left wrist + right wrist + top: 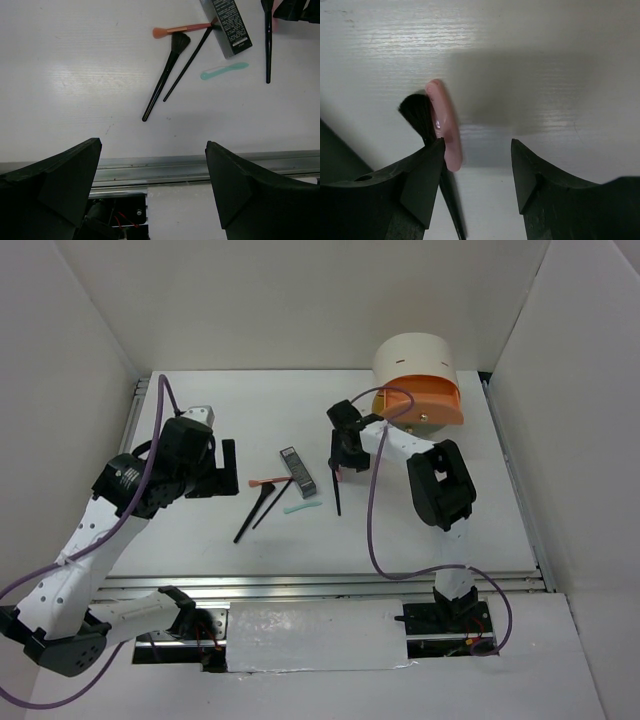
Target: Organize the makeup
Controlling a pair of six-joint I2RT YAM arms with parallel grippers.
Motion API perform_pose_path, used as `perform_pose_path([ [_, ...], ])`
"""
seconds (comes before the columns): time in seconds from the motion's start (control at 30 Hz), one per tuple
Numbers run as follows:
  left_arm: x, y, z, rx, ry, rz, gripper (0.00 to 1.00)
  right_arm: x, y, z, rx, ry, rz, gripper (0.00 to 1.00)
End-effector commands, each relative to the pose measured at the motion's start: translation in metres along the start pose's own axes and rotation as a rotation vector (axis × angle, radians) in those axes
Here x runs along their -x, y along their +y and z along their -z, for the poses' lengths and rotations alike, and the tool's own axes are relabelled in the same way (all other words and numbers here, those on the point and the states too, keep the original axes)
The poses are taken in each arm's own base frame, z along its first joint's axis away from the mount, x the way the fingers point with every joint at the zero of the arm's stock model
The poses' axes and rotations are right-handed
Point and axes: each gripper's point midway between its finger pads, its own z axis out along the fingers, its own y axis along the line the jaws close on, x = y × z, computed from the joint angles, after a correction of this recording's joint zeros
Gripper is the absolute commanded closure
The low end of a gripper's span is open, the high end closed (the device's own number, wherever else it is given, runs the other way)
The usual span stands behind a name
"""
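Zero items sorted, we judge: black fluffy brush (165, 80), thin black stick (187, 65), coral-pink brush (182, 29), dark grey rectangular tube (229, 25), mint-green stick (225, 71) lie loose ahead of left gripper (153, 144), spread wide, empty; right gripper (477, 150) half-spread, clamping nothing, pale pink rounded piece (445, 125) and black bristles (417, 117) just beside one finger

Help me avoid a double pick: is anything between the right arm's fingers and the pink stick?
Nothing blocks it: the pink stick lies just inside one of the right gripper's fingers. But a black brush lies against its outer side, running under that finger, so both may get caught.
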Motion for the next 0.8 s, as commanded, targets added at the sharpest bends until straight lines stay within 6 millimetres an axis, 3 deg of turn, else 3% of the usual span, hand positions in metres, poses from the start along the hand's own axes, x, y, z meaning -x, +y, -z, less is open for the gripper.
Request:
perform_pose_path([
  [0.0,0.003,-0.004,-0.001,-0.014,0.003,-0.037,0.01,0.006,0.003,-0.002,-0.009,-0.004,0.014,0.37],
  [0.2,0.006,-0.006,-0.003,-0.017,0.004,-0.043,0.01,-0.002,0.012,-0.006,0.036,0.024,0.024,0.39],
  [0.77,0.002,-0.007,-0.009,-0.019,0.013,-0.046,0.01,0.007,0.033,0.009,0.144,-0.006,0.010,0.40],
])
